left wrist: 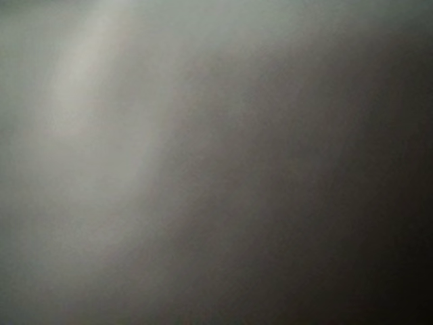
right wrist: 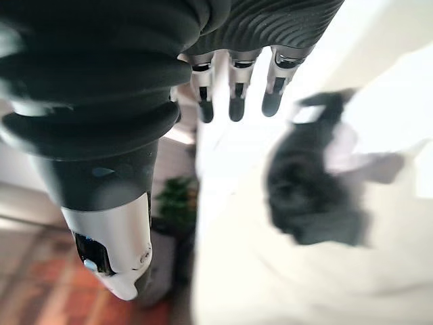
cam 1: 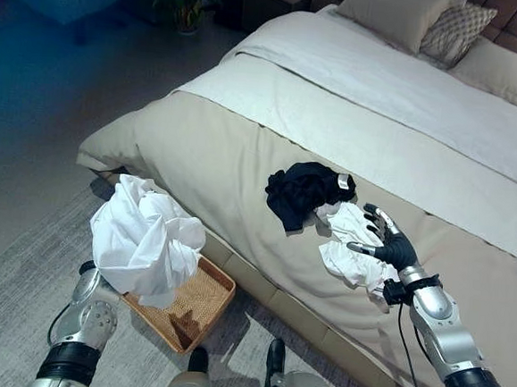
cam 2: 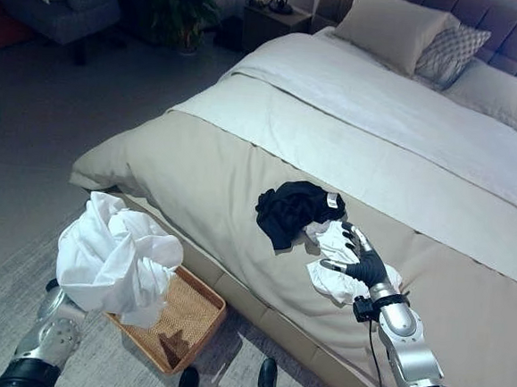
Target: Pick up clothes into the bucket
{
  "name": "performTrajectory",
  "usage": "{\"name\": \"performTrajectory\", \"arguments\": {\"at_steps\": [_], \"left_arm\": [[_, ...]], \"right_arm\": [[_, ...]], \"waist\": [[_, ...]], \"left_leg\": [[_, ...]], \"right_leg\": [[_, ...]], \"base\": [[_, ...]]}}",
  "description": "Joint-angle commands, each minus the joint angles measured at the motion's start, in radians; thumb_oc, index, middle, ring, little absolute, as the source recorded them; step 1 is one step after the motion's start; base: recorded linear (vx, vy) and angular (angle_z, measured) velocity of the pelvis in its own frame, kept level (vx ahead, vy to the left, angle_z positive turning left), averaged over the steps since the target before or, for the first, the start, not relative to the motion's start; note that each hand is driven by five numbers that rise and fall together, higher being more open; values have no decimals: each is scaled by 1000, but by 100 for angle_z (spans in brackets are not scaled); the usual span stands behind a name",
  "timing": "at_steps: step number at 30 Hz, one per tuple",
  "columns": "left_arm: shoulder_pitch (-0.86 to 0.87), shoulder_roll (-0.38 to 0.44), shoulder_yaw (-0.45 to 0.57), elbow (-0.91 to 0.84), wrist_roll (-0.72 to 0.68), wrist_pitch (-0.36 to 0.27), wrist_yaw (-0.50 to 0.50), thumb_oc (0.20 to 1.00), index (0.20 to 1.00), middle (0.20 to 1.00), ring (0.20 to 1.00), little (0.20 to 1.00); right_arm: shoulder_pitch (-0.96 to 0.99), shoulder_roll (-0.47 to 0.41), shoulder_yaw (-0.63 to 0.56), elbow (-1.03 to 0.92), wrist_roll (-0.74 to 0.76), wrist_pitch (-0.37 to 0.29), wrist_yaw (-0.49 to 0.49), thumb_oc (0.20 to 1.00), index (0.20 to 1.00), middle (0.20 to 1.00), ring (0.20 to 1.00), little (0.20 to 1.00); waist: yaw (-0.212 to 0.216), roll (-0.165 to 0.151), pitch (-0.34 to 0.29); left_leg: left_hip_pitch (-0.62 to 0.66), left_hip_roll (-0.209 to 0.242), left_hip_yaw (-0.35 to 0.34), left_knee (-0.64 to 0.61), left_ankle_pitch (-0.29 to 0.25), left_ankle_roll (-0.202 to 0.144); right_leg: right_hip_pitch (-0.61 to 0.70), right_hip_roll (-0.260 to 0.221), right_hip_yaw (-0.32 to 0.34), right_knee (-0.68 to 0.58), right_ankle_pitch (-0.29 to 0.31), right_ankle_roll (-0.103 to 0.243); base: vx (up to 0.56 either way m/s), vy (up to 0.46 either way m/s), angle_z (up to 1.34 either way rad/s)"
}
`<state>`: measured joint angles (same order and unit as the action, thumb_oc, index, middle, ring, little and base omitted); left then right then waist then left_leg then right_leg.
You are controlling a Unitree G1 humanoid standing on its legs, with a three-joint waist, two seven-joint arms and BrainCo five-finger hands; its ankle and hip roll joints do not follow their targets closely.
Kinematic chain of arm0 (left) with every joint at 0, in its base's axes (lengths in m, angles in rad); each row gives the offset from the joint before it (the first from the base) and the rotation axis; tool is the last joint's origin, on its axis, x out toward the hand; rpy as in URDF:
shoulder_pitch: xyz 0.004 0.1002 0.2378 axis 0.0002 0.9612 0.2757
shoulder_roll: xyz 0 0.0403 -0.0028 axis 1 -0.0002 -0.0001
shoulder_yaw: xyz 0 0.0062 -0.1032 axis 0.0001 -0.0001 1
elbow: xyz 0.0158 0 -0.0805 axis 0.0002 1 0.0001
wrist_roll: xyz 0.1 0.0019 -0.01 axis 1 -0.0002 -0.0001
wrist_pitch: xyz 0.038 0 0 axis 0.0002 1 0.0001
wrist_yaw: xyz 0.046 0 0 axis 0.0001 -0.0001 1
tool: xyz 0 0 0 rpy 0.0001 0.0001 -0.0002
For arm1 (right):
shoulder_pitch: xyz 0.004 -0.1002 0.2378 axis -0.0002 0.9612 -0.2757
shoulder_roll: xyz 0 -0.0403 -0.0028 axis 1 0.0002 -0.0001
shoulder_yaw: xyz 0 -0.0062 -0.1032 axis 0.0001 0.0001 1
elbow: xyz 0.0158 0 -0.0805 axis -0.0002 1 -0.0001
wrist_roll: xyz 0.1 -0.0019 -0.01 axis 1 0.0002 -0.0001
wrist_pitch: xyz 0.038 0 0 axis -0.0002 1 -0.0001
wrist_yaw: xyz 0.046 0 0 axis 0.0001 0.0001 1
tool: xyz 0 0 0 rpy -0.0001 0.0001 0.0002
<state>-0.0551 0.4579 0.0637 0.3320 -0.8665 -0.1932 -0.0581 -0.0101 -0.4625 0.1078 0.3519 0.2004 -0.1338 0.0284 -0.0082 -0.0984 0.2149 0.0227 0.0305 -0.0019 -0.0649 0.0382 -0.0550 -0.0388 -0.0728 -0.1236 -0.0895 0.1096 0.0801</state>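
Left eye view: right hand [cam 1: 389, 244] fingers spread, moving just over white garment [cam 1: 353, 248] on bed [cam 1: 243, 165]; black garment [cam 1: 302, 191] just beyond, touching white one. Large white cloth [cam 1: 143, 238] bunched over woven basket [cam 1: 197, 310] on floor, near left; left hand hidden in cloth, holding it up.
Right wrist view: fingers [right wrist: 235, 91] straight, black garment [right wrist: 314, 196] past them.

The shallow brown woven-wicker basket [cam 1: 198, 307] looks rough. The crumpled white cloth garment [cam 1: 143, 238] and the beige bed cover [cam 1: 216, 168] look matt and soft.
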Motion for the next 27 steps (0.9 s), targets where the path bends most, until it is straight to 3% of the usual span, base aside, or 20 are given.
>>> {"name": "performTrajectory", "arguments": {"at_steps": [1,8,12,13,16,20,27], "left_arm": [[-147,57,47,57,162,-105,122,200,200,200,200,200],[-291,126,-2,236,340,-117,262,200,200,200,200,200],[-387,160,-45,336,379,-114,326,200,200,200,200,200],[-432,181,-60,378,387,-110,345,200,200,200,200,200],[-463,192,-71,389,384,-109,360,200,200,200,200,200],[-592,232,-111,459,373,-110,402,200,200,200,200,200],[-695,291,-156,533,354,-97,422,200,200,200,200,200]], "right_arm": [[-37,25,19,34,-49,-21,-50,1000,1000,1000,1000,1000],[-69,80,100,325,-125,-24,-121,1000,1000,1000,1000,1000],[-100,83,135,407,-130,-31,-149,1000,1000,1000,1000,1000],[-118,79,147,405,-126,-38,-163,1000,1000,1000,1000,1000],[-131,71,151,382,-119,-40,-170,1000,1000,1000,1000,1000],[-145,56,161,337,-85,-67,-196,1000,1000,1000,1000,1000],[-183,32,160,252,-26,-105,-240,1000,1000,1000,1000,1000]], "waist": [[2,-20,35],[-6,-51,118],[-16,-72,180],[-26,-78,218],[-33,-85,239],[-60,-115,305],[-92,-167,305]], "left_leg": [[-91,-48,-42,132,-60,31],[-195,-42,-44,195,-57,25],[-281,-42,-43,306,-89,28],[-332,-36,-44,362,-105,32],[-380,-35,-47,412,-118,36],[-562,-33,-63,571,-159,42],[-787,-9,-88,685,-175,37]], "right_leg": [[-6,-64,-35,116,-54,65],[-88,-68,-28,136,-34,69],[-141,-78,-7,180,-37,68],[-195,-78,1,235,-50,65],[-239,-79,7,279,-61,63],[-403,-66,10,404,-93,49],[-608,-40,-10,451,-82,54]], "base": [[-83,41,7],[-74,40,1],[-73,45,-1],[-118,47,-3],[-124,26,-8],[-122,-3,0],[-63,-27,4]]}}
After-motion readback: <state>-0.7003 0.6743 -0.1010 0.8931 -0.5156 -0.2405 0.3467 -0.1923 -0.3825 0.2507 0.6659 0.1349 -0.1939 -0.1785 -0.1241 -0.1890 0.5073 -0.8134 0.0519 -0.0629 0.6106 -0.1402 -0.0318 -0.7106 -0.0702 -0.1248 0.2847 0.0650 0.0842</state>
